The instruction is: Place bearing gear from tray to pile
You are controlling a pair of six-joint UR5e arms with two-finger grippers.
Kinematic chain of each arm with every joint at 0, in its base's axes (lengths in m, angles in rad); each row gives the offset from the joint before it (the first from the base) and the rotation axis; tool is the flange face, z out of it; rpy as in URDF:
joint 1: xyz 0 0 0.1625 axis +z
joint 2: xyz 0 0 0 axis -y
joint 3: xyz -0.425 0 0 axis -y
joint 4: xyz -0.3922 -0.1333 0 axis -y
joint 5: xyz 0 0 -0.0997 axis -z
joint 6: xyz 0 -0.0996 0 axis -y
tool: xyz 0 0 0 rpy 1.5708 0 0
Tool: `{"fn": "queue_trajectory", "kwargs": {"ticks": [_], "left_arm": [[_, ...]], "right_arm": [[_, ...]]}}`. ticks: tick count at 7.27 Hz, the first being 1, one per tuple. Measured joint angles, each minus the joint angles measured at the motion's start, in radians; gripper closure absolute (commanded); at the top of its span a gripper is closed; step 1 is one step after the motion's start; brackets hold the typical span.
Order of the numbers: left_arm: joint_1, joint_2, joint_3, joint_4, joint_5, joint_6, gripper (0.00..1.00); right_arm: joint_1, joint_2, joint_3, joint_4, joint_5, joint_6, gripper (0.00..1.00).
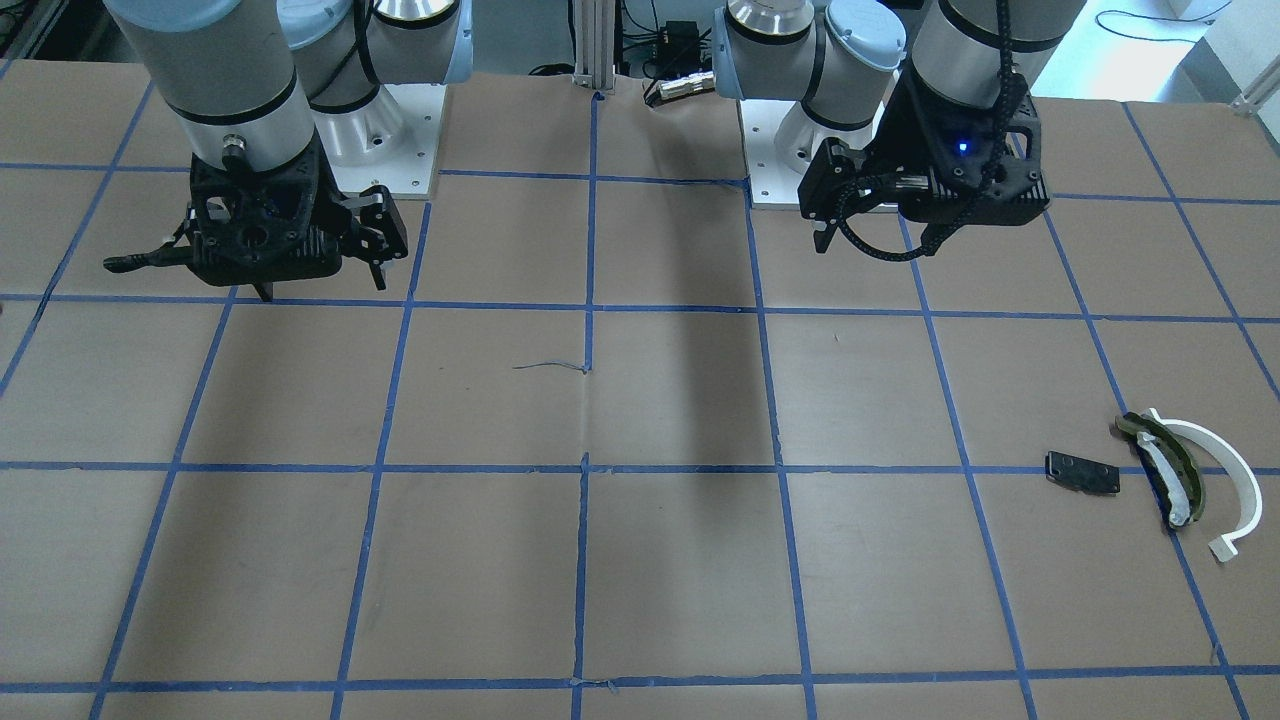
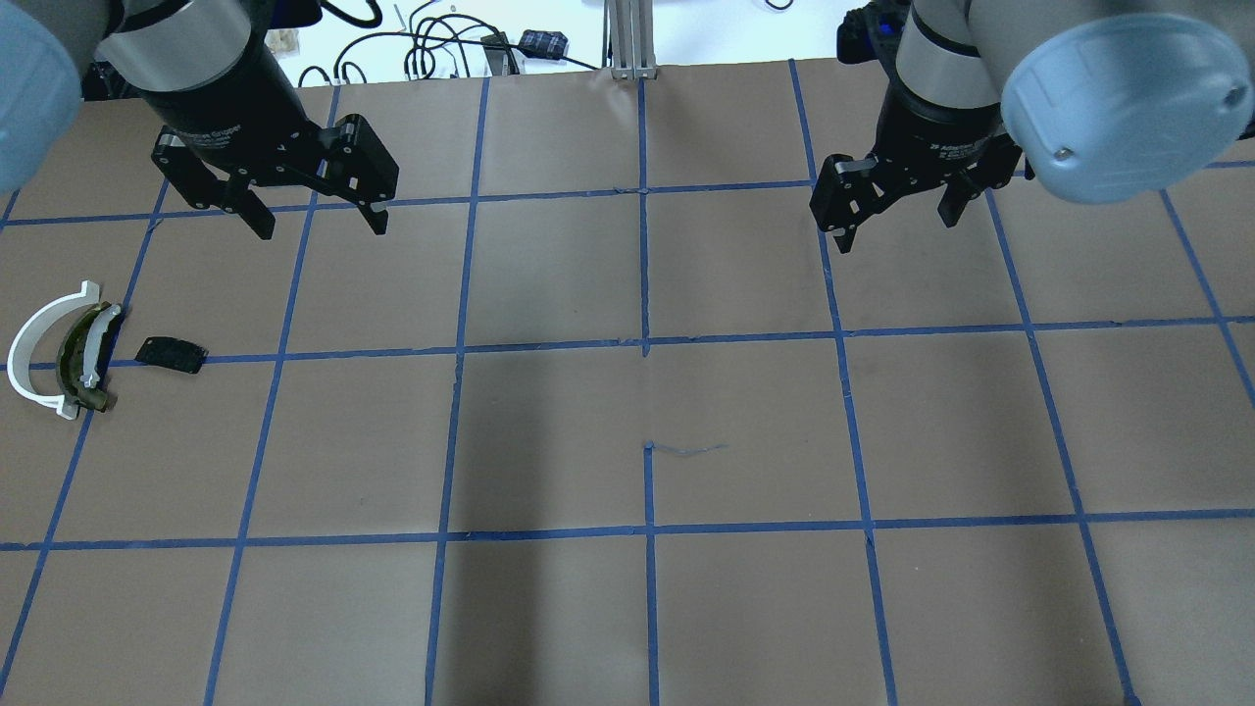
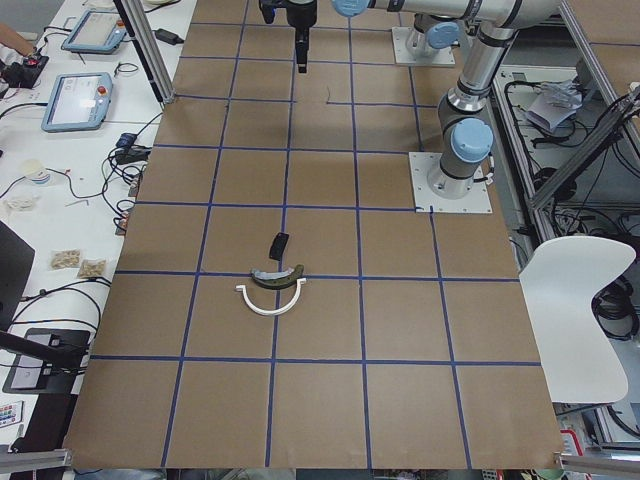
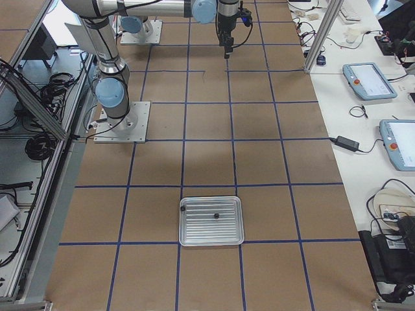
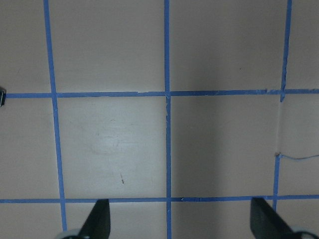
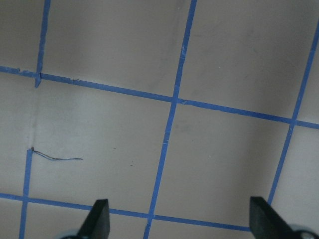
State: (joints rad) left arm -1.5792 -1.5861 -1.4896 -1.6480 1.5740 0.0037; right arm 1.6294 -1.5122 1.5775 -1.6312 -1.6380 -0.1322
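Note:
The bearing gear (image 4: 216, 215), a tiny black round piece, lies in the ribbed metal tray (image 4: 194, 236); both show only in the exterior right view. The pile lies at the table's left end: a white arc (image 2: 29, 343), an olive curved piece (image 2: 74, 358) and a flat black plate (image 2: 171, 353). It also shows in the front-facing view as the arc (image 1: 1225, 465), the olive piece (image 1: 1190, 470) and the plate (image 1: 1082, 472). My left gripper (image 2: 319, 221) hangs open and empty above the table, right of the pile. My right gripper (image 2: 894, 221) hangs open and empty. Both wrist views show only bare table between the spread fingertips (image 5: 99, 219) (image 6: 99, 219).
The table is brown paper with a blue tape grid. A second tiny dark bit (image 4: 183, 210) sits at the tray's corner. Cables and tablets lie on the side benches (image 4: 369, 81). A white chair (image 3: 575, 280) stands behind the robot's side.

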Motion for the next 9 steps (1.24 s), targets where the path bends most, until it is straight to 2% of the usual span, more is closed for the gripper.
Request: {"fn": "queue_trajectory", "kwargs": {"ticks": [2, 3, 5, 7, 9], "left_arm": [[-0.006, 0.002, 0.0, 0.001, 0.001, 0.0, 0.0], [-0.006, 0.003, 0.001, 0.001, 0.002, 0.0, 0.0], [-0.007, 0.005, 0.002, 0.0, 0.002, 0.0, 0.0], [-0.003, 0.013, 0.005, 0.0, 0.002, -0.001, 0.0], [0.003, 0.017, 0.005, 0.0, 0.006, -0.004, 0.0]], "right_arm": [[-0.057, 0.005, 0.005, -0.017, -0.013, -0.102, 0.03], [-0.113, 0.002, 0.004, -0.028, -0.028, -0.25, 0.04], [-0.327, -0.003, 0.011, -0.033, -0.047, -0.482, 0.03], [-0.579, 0.0, 0.049, -0.034, -0.022, -0.678, 0.03], [-0.768, 0.029, 0.133, -0.149, -0.02, -0.869, 0.04]]}}
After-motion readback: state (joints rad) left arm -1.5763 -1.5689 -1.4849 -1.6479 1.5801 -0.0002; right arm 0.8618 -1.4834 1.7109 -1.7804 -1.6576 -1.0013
